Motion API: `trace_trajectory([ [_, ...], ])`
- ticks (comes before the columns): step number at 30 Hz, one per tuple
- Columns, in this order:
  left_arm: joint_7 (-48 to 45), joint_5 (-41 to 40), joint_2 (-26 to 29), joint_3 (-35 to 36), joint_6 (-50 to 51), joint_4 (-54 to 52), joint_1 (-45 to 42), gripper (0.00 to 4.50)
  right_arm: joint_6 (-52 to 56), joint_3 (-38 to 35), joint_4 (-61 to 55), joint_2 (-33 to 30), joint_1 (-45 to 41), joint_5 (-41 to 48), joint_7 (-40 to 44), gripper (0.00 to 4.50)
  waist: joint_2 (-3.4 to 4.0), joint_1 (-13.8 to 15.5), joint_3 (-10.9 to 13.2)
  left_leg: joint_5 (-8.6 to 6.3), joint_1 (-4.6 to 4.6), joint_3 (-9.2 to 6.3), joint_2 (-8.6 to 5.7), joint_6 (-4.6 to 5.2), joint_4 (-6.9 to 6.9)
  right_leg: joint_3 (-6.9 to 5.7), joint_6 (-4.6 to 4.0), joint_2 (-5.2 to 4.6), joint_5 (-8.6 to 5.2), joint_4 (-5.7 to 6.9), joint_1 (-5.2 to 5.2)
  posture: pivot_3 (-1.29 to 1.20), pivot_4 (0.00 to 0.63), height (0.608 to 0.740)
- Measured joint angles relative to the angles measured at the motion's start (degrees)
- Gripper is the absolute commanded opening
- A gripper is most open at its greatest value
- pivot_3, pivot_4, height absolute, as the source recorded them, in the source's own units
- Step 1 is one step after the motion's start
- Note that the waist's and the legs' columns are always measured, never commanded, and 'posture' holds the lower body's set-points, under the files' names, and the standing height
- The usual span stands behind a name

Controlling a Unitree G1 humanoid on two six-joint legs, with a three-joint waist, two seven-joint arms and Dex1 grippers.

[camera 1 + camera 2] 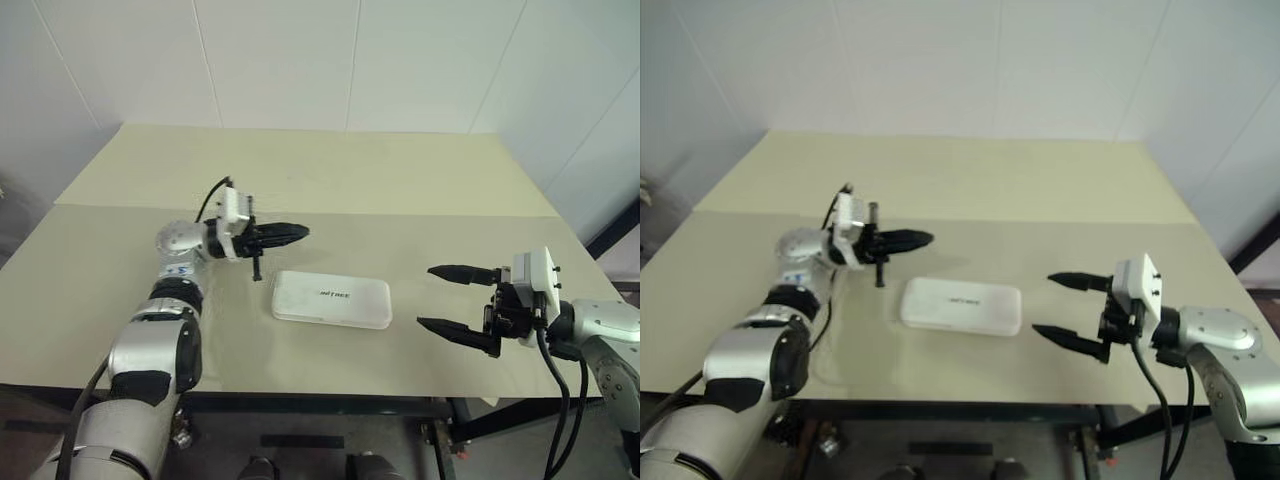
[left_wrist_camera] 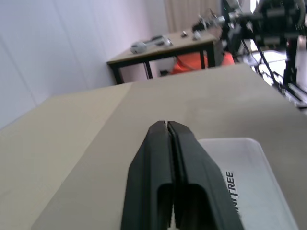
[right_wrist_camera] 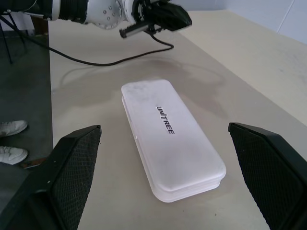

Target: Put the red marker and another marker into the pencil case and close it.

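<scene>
The pencil case (image 1: 331,299) lies flat on the table with its white lid up and dark lettering on top. The red marker and the other marker are out of view. My left gripper (image 1: 303,232) hangs a little above the table just beyond the case's left end, pointing right, its fingers (image 2: 192,163) pressed together with nothing between them. To the right of the case, my right gripper (image 1: 427,296) is open wide and empty, aimed at the case's right end from a short gap away.
The beige table (image 1: 420,180) runs back to a white wall, with a seam across its middle. Its front edge (image 1: 330,392) is close below the case. A second table (image 2: 163,48) with small items stands off in the room. Someone's shoes (image 3: 9,129) are on the floor beside the table.
</scene>
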Motion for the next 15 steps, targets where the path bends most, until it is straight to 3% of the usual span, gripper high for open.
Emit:
trace_trajectory([
  [10,0.0,-9.0,7.4,-7.3,6.3,-8.9,9.4,4.30,0.0,1.2,3.4,-0.3,-2.9,-0.5,2.6,4.50,0.00,0.0,0.0,0.00,0.01,-0.01,0.00,-0.01,0.04,-0.05,-0.03,-0.13,-0.01,0.00,0.04,0.00,0.150,0.740],
  [11,0.0,-9.5,8.2,-8.5,6.5,-9.4,9.6,4.49,0.0,1.7,3.9,-0.5,-3.2,-0.6,2.9,4.50,0.00,0.1,0.0,0.00,0.01,-0.01,-0.01,-0.01,0.03,-0.05,-0.03,-0.13,-0.01,-0.01,0.04,0.00,0.150,0.740],
  [15,0.0,-10.5,10.1,-11.7,6.8,-10.7,9.9,4.49,-0.1,2.1,6.3,-1.6,-4.9,-1.1,4.4,4.50,0.00,0.1,0.0,-0.01,0.02,0.01,-0.01,-0.02,0.00,-0.05,-0.06,-0.15,-0.03,-0.03,0.04,0.00,0.150,0.740],
])
